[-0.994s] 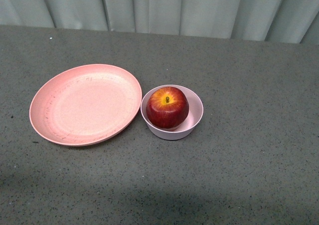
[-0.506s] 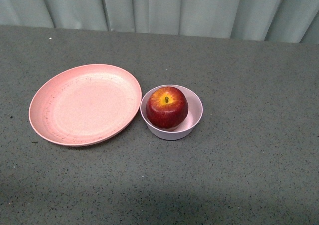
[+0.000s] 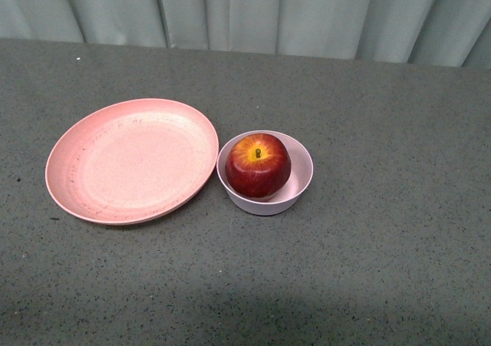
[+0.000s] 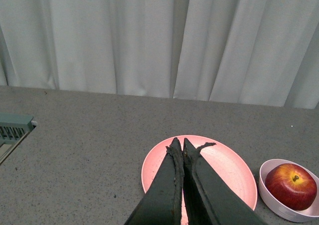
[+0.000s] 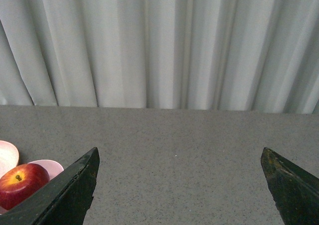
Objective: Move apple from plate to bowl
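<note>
At frame centre the apple [image 3: 258, 165] sits in the bowl [image 3: 299, 186] beside the bare plate [image 3: 130, 160]; the left gripper [image 4: 179, 146] is pinched closed, the right gripper [image 5: 179, 160] spread wide, so the task looks finished and nothing more is needed.

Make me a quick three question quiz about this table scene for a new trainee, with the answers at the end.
1. True or false: the apple lies on the plate.
2. Which gripper is shut: A left, B right, C both?
3. Fill in: in the front view the bowl stands to the ___ of the plate.

Key:
1. False; it sits in the bowl, and the plate holds nothing.
2. A; the left gripper has its fingers pressed together, the right gripper is spread wide.
3. Right.
</note>
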Motion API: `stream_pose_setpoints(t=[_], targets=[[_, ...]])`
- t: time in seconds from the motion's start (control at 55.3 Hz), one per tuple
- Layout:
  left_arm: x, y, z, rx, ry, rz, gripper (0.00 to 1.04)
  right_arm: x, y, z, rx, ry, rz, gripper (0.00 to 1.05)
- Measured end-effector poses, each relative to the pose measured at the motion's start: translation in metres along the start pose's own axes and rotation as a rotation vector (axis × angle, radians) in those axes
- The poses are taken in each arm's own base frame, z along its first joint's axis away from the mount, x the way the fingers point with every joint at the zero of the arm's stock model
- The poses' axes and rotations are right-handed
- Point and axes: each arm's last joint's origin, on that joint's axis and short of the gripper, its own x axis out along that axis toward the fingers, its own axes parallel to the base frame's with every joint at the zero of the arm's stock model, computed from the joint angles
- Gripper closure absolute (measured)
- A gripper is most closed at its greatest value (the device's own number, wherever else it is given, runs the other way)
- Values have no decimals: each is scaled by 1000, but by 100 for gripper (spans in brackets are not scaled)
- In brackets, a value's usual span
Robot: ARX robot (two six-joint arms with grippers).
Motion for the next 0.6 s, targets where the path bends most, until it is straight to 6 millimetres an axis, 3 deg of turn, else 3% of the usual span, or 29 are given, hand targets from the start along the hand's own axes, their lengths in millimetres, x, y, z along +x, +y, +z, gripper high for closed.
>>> stream_pose_setpoints(t=[0.596], targets=[[-16,0,-3,-1,9,-2,100,0,0,0,0,0,0,9]])
